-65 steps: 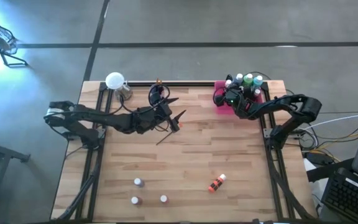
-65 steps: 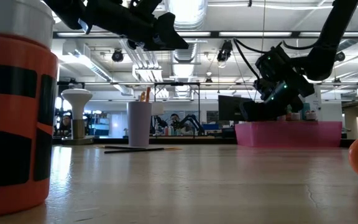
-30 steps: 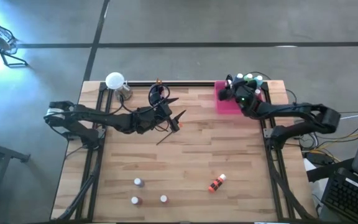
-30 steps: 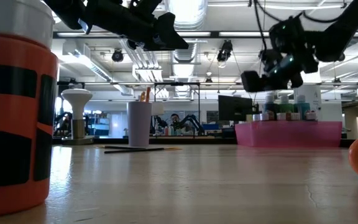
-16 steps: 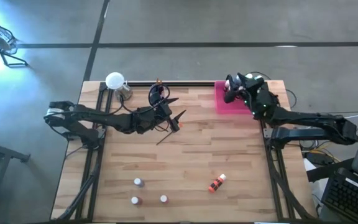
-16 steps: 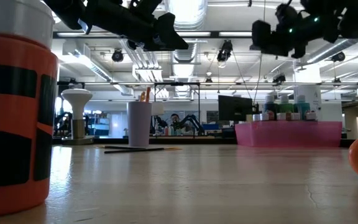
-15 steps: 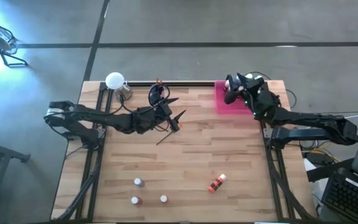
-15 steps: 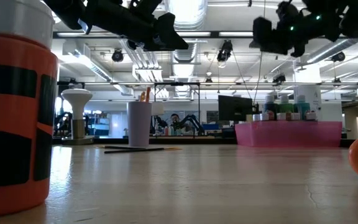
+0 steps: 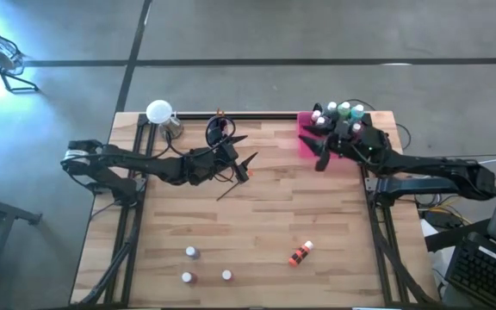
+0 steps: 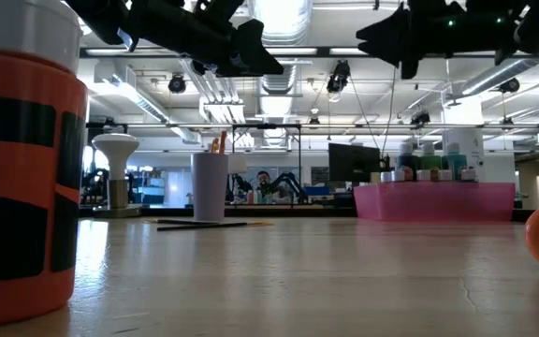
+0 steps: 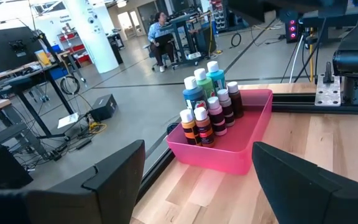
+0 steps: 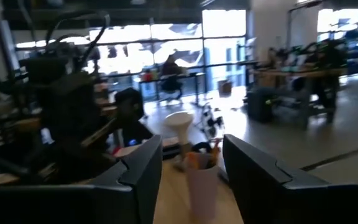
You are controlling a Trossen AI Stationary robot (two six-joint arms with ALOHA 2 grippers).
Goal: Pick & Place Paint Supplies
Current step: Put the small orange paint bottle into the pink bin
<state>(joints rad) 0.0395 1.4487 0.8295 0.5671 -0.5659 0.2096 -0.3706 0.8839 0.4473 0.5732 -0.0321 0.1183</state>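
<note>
Several white-capped paint bottles [image 9: 338,112] stand upright in the pink tray [image 9: 308,142] at the table's far right corner, also seen as bottles [image 11: 207,106] in the left wrist view. My right gripper [image 9: 319,158] hovers level above the tray's near left corner, open and empty [image 12: 191,168]. My left gripper [image 9: 246,148] hangs open and empty over the table's middle far part, pointing toward the tray. An orange-and-black bottle [image 9: 300,253] lies on its side near the front. Three small bottles [image 9: 192,252] stand at the near left. A dark brush [image 9: 231,186] lies flat on the table.
A lilac cup [image 9: 218,131] holding brushes stands at the far edge behind my left gripper. A white mushroom-shaped stand [image 9: 159,112] sits at the far left corner. The table's middle and right front are bare wood. People sit at desks in the room beyond.
My right gripper has risen from among the bottles in the pink tray, tipped from pointing down to level, and swung toward the table's left and near side. The bottles stay upright in the tray.
</note>
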